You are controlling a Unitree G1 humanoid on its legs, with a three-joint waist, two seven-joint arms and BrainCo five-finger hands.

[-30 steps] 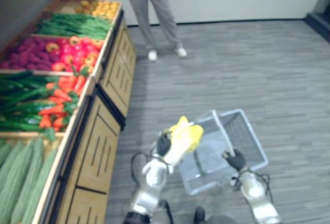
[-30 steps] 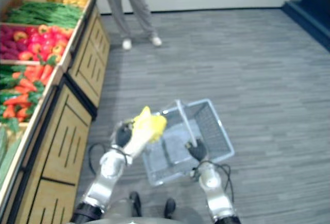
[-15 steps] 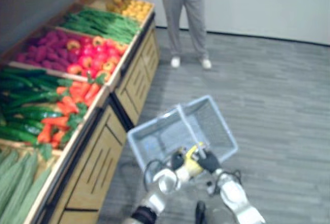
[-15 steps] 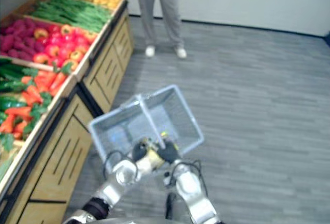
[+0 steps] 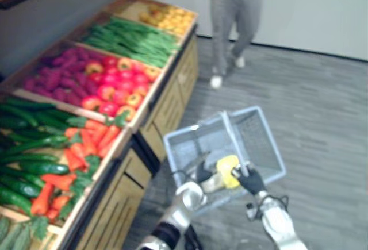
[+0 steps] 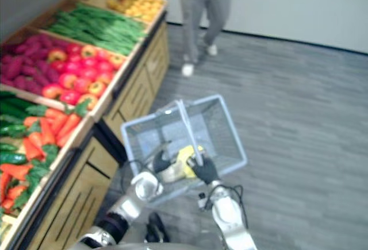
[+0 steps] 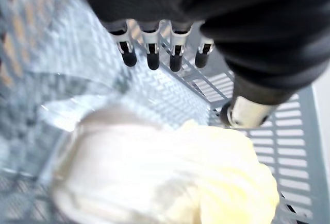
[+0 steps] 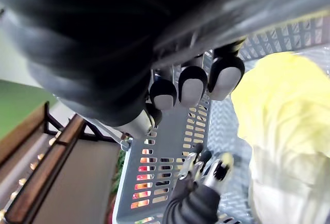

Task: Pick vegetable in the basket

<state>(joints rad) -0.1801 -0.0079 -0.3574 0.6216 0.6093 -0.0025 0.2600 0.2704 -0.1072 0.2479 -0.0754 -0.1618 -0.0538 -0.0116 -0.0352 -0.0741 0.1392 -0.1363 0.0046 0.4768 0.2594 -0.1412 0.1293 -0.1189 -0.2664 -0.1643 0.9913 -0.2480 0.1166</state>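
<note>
A pale yellow-white leafy cabbage [image 5: 226,171] lies inside the grey mesh basket [image 5: 260,139], near its front edge. In the left wrist view my left hand [image 7: 150,49] hangs just above the cabbage [image 7: 170,177] with straight fingers and holds nothing. From the head, that left hand [image 5: 202,173] sits at the basket's near rim, beside the cabbage. My right hand [image 5: 252,181] is curled round the basket's handle [image 6: 191,132]. The right wrist view has its fingers [image 8: 192,84] wrapped over the handle bar, with the cabbage [image 8: 289,116] past them.
A wooden produce stand [image 5: 167,109] runs along the left, close to the basket. It holds carrots [image 5: 80,152], cucumbers [image 5: 29,141], red and yellow peppers [image 5: 112,86] and green beans [image 5: 132,37]. A person [image 5: 233,20] stands at the stand's far end. Grey floor [image 5: 322,118] lies to the right.
The camera has swung toward the stand. My left hand brought the cabbage down from above the basket's rim into the basket, then let go and straightened its fingers. The right hand kept hold of the handle.
</note>
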